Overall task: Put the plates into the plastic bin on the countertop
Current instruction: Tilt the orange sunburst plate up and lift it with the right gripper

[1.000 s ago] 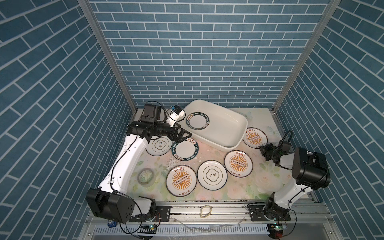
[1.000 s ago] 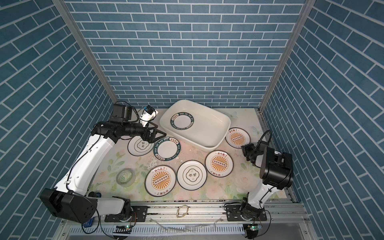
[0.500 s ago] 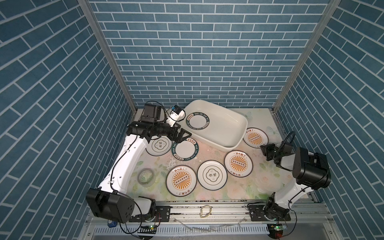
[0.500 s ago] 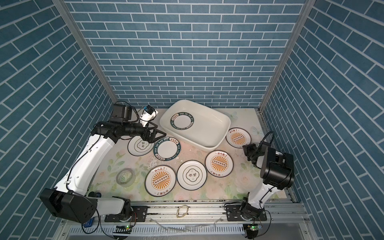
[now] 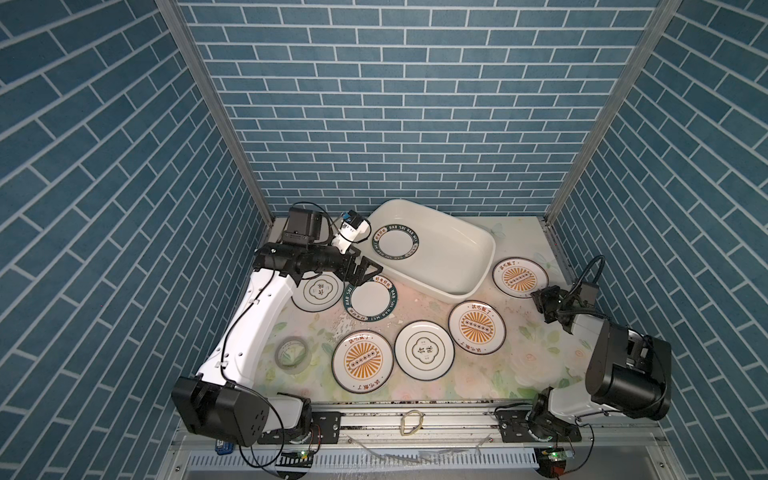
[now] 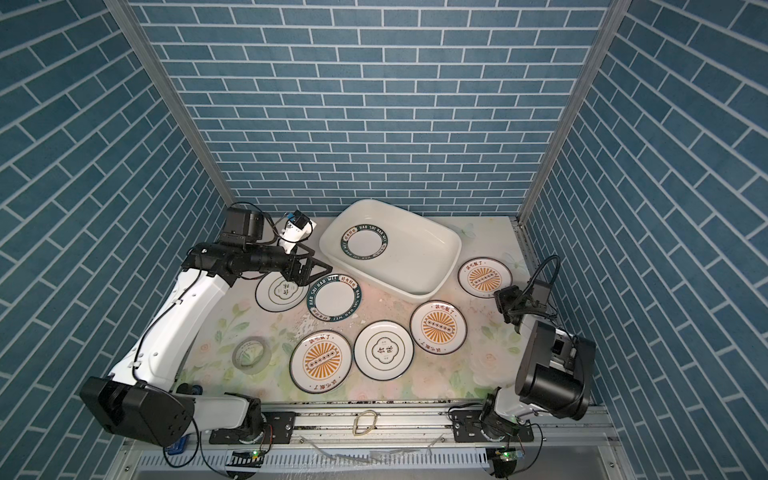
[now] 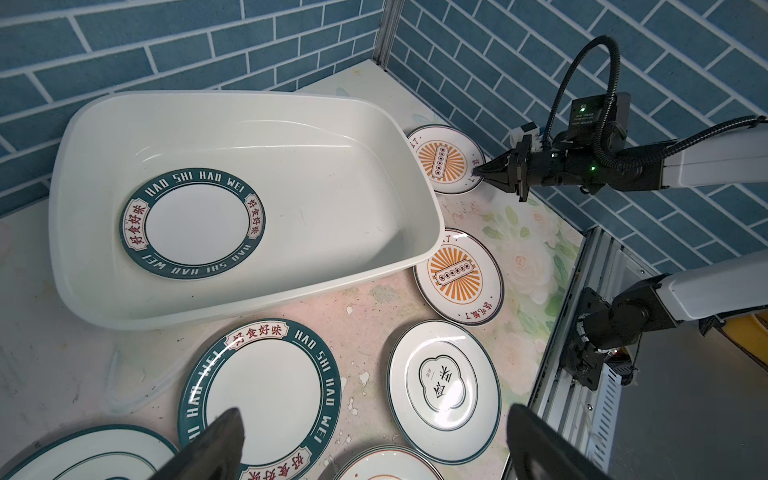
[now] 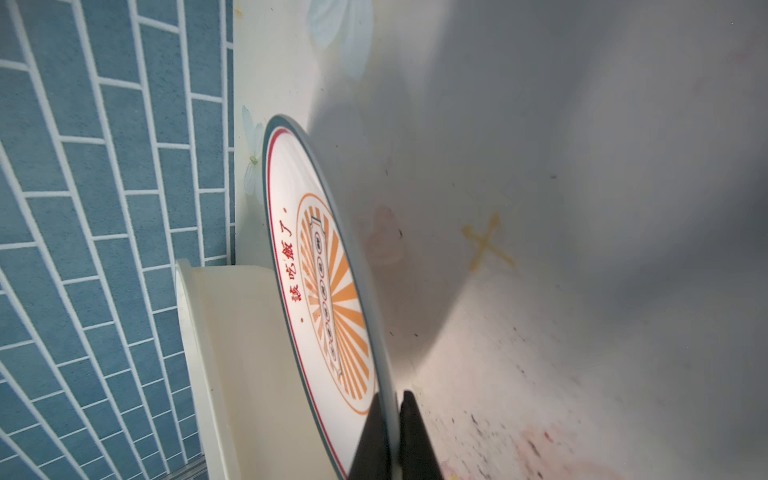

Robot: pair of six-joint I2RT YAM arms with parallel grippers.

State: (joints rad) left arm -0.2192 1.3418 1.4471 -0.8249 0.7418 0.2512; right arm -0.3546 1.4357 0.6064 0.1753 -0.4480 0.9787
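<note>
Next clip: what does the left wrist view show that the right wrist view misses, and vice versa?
Left wrist only: a green-rimmed plate lying in the bin, a second green-rimmed plate and an emblem plate on the countertop, and the right end effector from outside. Right wrist only: its fingers closed on the rim of the far sunburst plate, close up, and a yellow cross on the surface. Both: that plate, the bin, blue tiles.
</note>
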